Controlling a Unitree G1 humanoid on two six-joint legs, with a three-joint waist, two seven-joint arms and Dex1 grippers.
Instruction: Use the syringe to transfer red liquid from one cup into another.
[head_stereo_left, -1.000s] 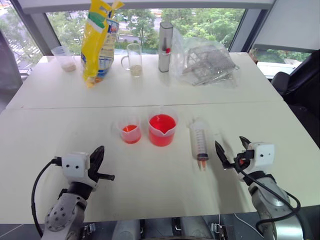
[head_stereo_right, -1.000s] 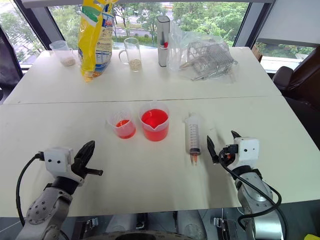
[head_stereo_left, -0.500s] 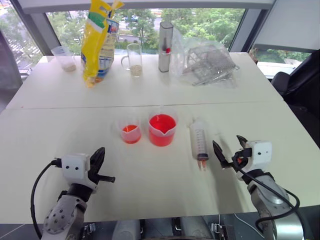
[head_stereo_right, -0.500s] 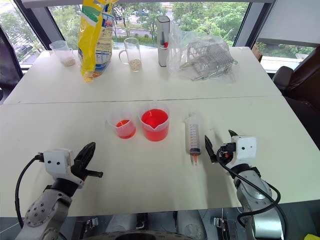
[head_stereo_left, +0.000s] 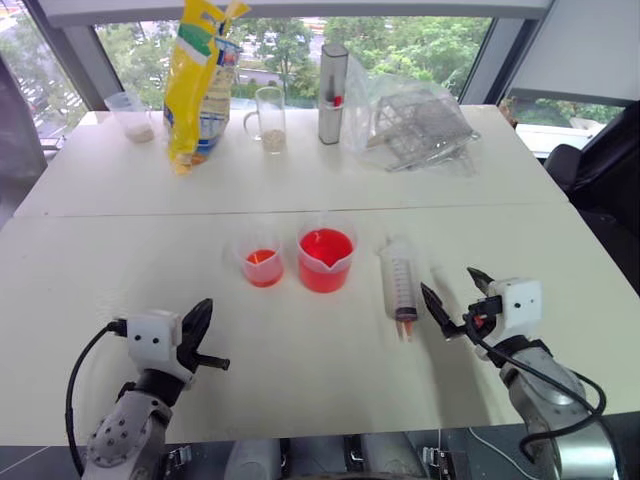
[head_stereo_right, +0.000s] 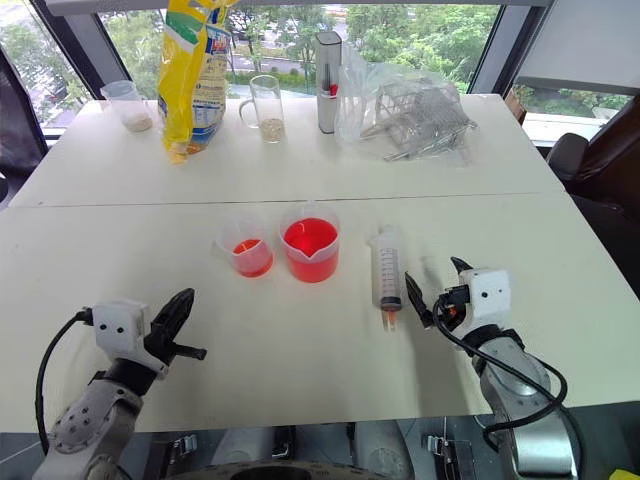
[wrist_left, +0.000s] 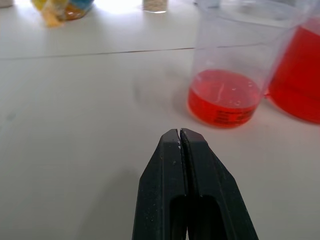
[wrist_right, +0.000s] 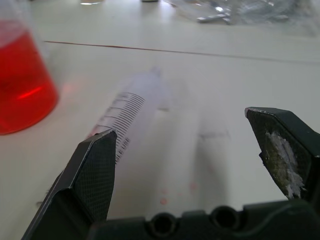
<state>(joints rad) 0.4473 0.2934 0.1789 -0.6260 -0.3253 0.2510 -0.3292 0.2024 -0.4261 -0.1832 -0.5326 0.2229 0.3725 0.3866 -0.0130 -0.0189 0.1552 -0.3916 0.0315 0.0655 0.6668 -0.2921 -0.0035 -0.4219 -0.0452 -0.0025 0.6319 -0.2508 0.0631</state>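
Centrally on the white counter (head_stereo_left: 120, 250) stand two clear beakers side by side: the smaller beaker (head_stereo_left: 260, 262) with a shallow layer of red liquid (head_stereo_left: 261, 262), and to its right the larger beaker (head_stereo_left: 325, 258), filled much higher with red. Just right of that lies the syringe (head_stereo_left: 399, 279), flat on the counter, orange tip toward the robot. The right gripper (head_stereo_left: 447, 303) hovers low, just beside the syringe tip, jaws spread wide and holding nothing. The left gripper (head_stereo_left: 203, 340) sits well apart at the near left, jaws pressed together, empty, pointing toward the smaller beaker.
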